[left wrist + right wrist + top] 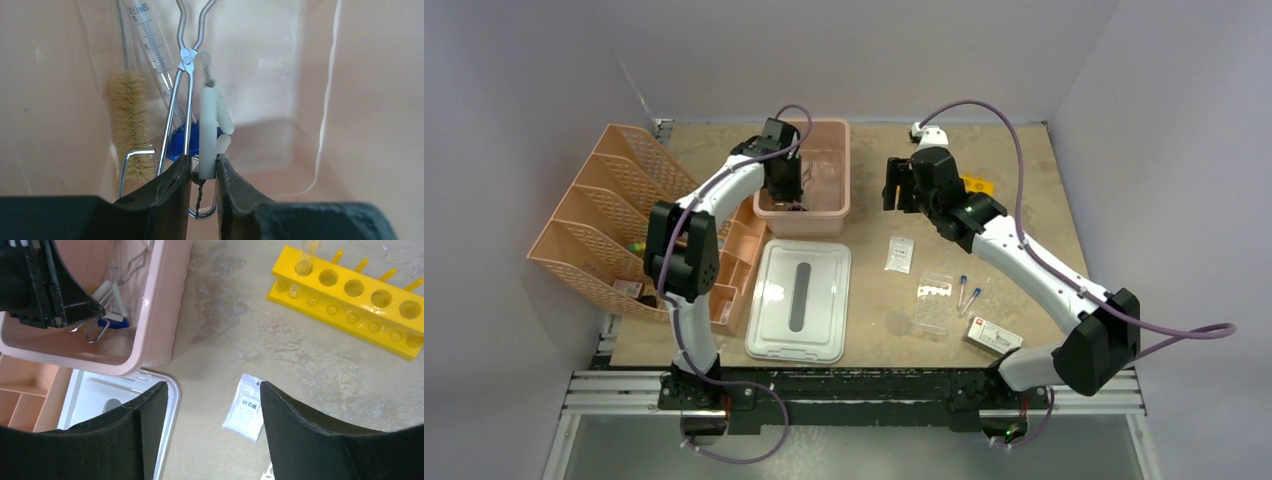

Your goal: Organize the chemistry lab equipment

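Placing step: tools laid in the pink plastic tub [802, 226].
Right of the tub lies the yellow holed tube rack [350, 307]. Inside the tub, the left gripper's [203, 170] jaws flank a white ribbed piece [207, 130] beside the wire metal tongs [186, 90]; gripping or loose, I cannot tell. The right gripper [212, 387], jaws wide apart, hangs behind a small clear packet [245, 412] beside the tub, probably the next pick, needing a move toward the front and down.

Left tool [202, 162] lowered, jaws narrow, possibly gripping, right tool [212, 390] raised, jaws wide apart

Two white arms [724, 185], black joints [686, 250], looping purple cables [969, 102]
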Controlling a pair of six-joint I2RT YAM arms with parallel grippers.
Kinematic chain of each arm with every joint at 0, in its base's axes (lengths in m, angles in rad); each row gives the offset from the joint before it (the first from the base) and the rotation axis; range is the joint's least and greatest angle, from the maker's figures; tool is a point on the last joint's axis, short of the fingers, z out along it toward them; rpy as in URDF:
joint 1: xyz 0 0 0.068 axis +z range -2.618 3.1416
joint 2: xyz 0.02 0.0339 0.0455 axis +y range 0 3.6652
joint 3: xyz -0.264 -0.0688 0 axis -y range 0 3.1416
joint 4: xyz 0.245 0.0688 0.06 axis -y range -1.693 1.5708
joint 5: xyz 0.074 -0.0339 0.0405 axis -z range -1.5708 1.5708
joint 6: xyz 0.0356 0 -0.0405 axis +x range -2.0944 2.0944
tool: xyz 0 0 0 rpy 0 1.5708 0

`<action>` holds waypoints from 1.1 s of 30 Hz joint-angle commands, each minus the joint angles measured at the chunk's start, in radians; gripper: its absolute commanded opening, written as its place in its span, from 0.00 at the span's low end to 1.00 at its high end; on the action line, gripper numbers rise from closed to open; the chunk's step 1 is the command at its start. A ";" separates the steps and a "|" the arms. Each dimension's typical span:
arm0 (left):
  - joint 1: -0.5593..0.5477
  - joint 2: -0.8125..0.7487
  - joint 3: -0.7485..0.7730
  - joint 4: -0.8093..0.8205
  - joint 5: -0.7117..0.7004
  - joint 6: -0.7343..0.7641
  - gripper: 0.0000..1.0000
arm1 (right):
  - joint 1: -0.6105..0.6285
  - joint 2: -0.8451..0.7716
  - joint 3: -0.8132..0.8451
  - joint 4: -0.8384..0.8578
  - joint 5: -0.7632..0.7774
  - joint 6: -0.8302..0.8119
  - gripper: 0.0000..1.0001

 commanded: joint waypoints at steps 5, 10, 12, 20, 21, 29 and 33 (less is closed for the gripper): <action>0.015 -0.068 0.091 -0.013 -0.030 0.045 0.34 | -0.011 0.019 0.020 -0.037 0.009 -0.018 0.70; 0.014 -0.162 0.092 0.055 0.075 0.047 0.39 | -0.011 0.029 -0.005 -0.089 -0.076 -0.067 0.70; 0.014 -0.206 0.071 0.102 0.086 0.042 0.42 | -0.008 0.032 -0.022 -0.096 -0.085 -0.102 0.70; 0.014 -0.364 -0.048 0.272 0.045 0.007 0.48 | 0.060 0.041 -0.054 -0.241 -0.246 -0.155 0.69; 0.014 -0.377 -0.062 0.287 0.050 0.001 0.48 | 0.075 0.034 -0.059 -0.265 -0.247 -0.156 0.69; 0.014 -0.459 -0.173 0.418 0.064 -0.049 0.50 | 0.153 -0.010 -0.131 -0.463 -0.296 -0.094 0.69; 0.014 -0.459 -0.176 0.423 0.065 -0.056 0.50 | 0.172 0.008 -0.148 -0.515 -0.296 -0.069 0.63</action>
